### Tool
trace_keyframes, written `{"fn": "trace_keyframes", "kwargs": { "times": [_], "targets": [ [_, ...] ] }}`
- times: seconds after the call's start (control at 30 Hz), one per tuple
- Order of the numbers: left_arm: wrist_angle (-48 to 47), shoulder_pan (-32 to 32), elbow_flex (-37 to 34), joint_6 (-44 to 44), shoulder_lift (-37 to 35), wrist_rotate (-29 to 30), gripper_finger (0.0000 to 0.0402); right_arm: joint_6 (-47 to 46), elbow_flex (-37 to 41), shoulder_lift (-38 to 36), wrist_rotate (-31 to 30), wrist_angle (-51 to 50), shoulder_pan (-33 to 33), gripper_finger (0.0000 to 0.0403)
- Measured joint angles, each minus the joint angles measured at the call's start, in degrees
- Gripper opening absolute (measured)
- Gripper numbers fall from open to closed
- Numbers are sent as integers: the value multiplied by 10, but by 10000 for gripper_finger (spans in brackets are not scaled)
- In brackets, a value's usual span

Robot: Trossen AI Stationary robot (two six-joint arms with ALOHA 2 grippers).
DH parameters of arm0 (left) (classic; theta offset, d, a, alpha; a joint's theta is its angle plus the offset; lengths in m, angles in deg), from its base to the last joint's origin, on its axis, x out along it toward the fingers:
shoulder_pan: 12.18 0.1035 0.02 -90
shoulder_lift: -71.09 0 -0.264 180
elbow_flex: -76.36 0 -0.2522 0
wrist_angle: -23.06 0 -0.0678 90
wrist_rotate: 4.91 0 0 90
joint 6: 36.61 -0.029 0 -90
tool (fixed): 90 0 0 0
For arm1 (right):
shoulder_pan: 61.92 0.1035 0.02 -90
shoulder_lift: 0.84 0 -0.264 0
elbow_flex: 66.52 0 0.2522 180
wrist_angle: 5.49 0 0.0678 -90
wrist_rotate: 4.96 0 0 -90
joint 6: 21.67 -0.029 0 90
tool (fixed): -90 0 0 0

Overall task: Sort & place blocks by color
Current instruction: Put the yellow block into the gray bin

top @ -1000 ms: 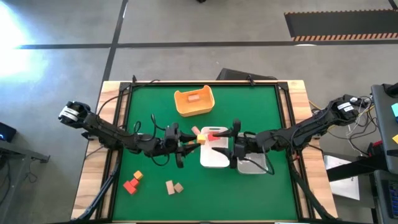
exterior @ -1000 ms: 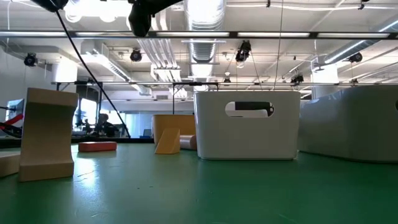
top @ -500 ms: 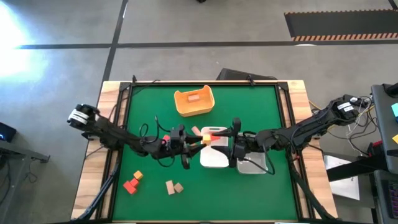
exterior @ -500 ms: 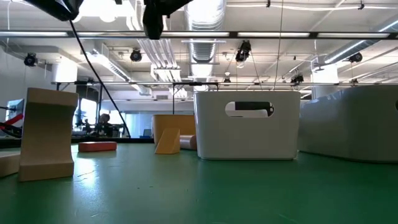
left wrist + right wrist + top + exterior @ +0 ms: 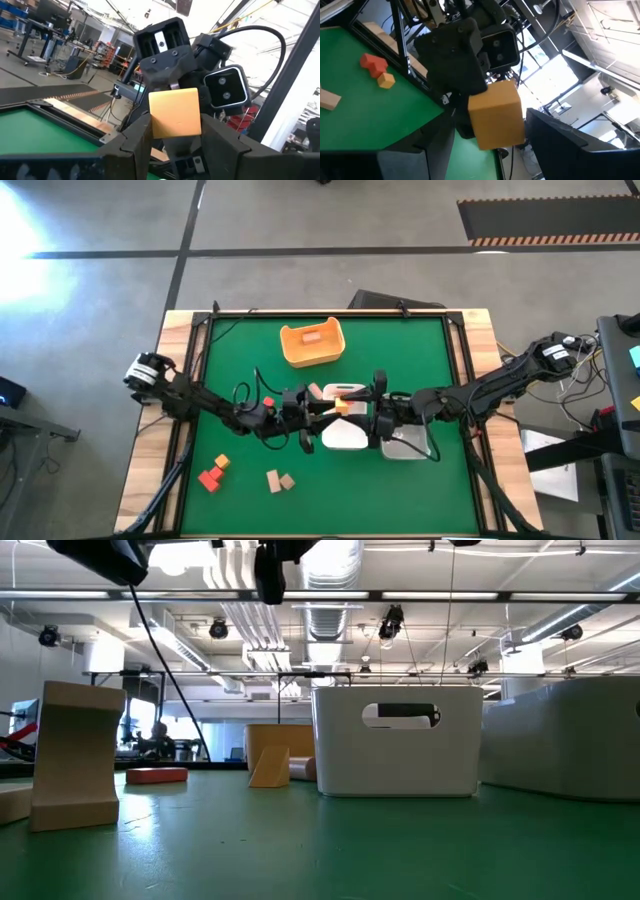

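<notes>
Now left pincer (image 5: pixel 322 408), orange block (image 5: pixel 341 406), nearer right pincer (image 5: pixel 377 412)

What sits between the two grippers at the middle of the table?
An orange block, clamped in the left gripper and facing the open right gripper, above the white tray. Both wrist views show it; the high view confirms.

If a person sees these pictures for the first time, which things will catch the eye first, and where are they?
The two dark arms meet over the middle of the green table: the left gripper holds an orange block right in front of the open right gripper, above the white tray. Behind them sits a yellow-orange tub, and loose red, orange and tan blocks lie near the front left corner.
</notes>
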Motion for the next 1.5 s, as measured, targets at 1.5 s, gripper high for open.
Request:
{"fn": "trace_keyframes", "kwargs": {
  "times": [1.5],
  "targets": [
    [-245, 5, -67, -19, -132, 35, 283, -493, -16, -41, -9, -525, -1, 120]
  ]
}}
